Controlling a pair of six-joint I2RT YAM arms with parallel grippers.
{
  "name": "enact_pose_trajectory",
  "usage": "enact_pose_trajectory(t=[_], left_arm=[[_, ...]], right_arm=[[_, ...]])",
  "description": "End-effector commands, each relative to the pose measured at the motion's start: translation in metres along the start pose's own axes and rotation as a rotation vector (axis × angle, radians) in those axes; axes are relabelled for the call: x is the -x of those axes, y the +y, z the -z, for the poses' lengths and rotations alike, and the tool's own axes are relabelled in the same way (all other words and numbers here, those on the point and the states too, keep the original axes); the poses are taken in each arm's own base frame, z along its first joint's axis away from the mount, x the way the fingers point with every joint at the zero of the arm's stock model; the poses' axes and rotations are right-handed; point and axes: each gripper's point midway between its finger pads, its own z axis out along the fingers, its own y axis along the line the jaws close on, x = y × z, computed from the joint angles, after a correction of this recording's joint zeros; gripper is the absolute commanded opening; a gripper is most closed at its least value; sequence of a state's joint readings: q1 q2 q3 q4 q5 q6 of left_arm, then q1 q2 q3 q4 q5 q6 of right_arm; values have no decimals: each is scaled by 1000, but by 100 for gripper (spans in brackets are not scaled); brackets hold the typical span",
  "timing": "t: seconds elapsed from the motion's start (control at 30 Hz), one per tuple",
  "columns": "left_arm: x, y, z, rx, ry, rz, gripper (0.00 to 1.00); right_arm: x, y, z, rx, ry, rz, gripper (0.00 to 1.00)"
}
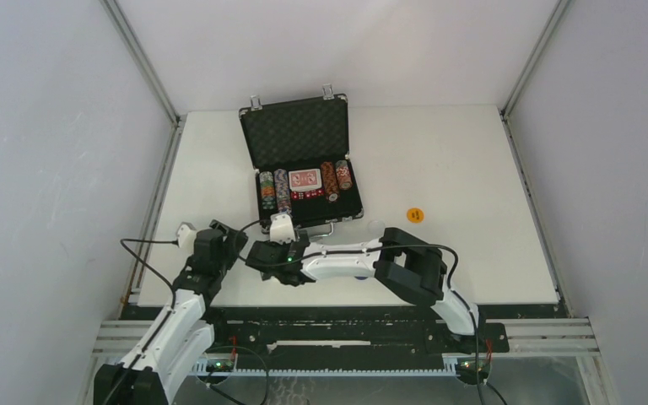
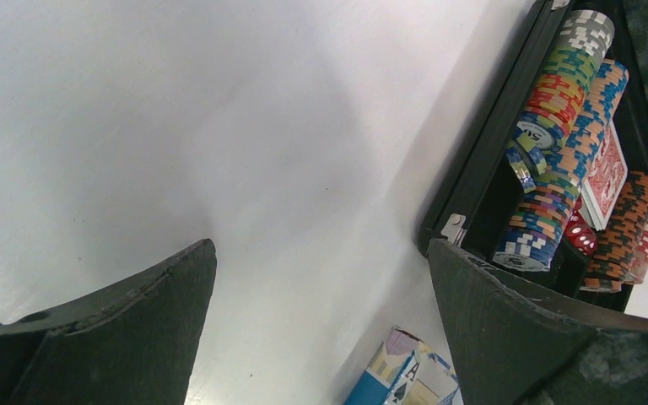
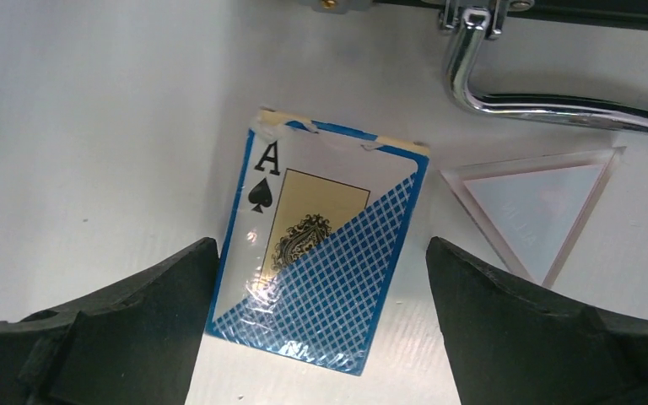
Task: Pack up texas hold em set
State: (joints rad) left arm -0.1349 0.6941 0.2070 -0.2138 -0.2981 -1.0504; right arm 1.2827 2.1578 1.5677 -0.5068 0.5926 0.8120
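Looking down from above, the open black briefcase (image 1: 295, 131) sits on the desk (image 1: 472, 152), chips (image 1: 280, 190) and a red deck (image 1: 304, 178) inside, a yellow disc (image 1: 415, 214) off to its right. The left wrist view shows the left tool (image 2: 322, 245) spread wide over bare desk. The right wrist view shows the right tool (image 3: 322, 243) released, straddling the blue deck (image 3: 329, 295) lying flat near the silver handle (image 3: 548, 105).

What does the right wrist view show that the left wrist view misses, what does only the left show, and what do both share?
Only the right wrist view: the case's silver handle and a clear triangular piece lying below it. Only the left wrist view: the striped chip rows, red card deck and red dice inside the open case. Both: the blue card deck lying on the white table.
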Motion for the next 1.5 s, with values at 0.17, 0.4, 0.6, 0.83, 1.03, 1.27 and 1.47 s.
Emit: enact_pose_trajectory(t=[0.17, 0.4, 0.6, 0.83, 1.03, 1.27, 1.47], left_arm=[[-6, -4, -3, -32, 32, 6, 100], [-5, -22, 1, -123, 40, -41, 100], [-11, -52, 11, -304, 78, -102, 99], [-25, -93, 36, -603, 136, -165, 99], [-35, -113, 55, -734, 168, -222, 96], [-78, -135, 89, -932, 332, -344, 93], [-111, -137, 107, -1037, 469, -421, 93]], right_arm=[[6, 1, 5, 11, 13, -36, 76], [26, -17, 23, -12, -60, -22, 54], [42, -40, 41, 17, -166, 62, 52], [43, -56, 62, 162, -256, 233, 49], [31, -58, 78, 307, -285, 421, 52], [16, -55, 88, 426, -267, 555, 52], [17, -50, 99, 477, -290, 579, 52]])
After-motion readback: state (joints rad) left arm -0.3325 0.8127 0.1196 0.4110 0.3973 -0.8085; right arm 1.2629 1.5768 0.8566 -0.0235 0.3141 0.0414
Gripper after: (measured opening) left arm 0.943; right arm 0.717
